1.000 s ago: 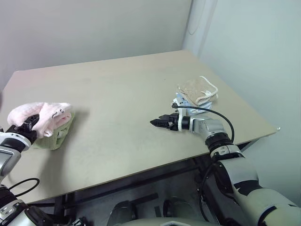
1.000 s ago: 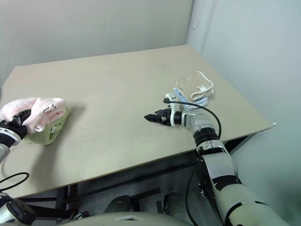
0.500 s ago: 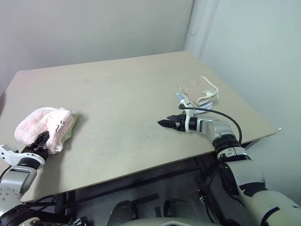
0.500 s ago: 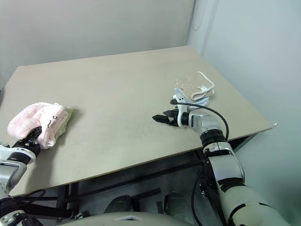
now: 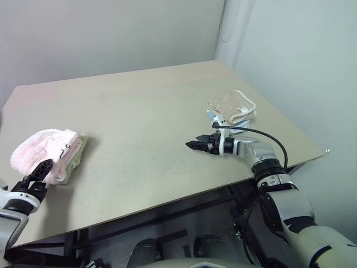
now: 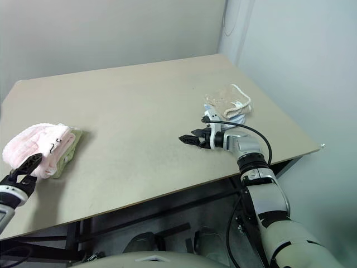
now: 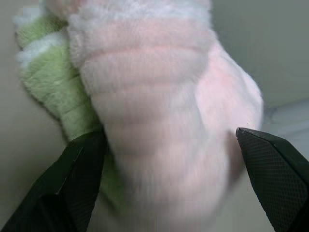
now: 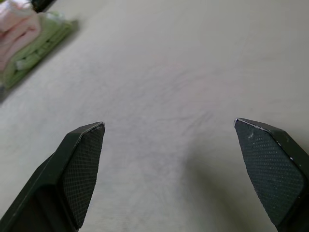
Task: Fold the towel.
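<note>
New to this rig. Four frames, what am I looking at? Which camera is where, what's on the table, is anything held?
It is a two-armed humanoid robot at a beige table. The two wide pictures come from a stereo camera on its head, looking down over both arms, so they show the same scene. The two close-ups come from cameras on each wrist, looking along that arm's two black fingers.

At the robot's left lies a folded pale pink towel on top of a smaller light green towel. The left end effector sits just in front of the pink towel, jaws open, gripping nothing. In the left wrist view the pink towel sits between the open fingers.

The right end effector hangs open over bare table. Behind it is a small stack of beige and blue towels. Nothing is held.
</note>
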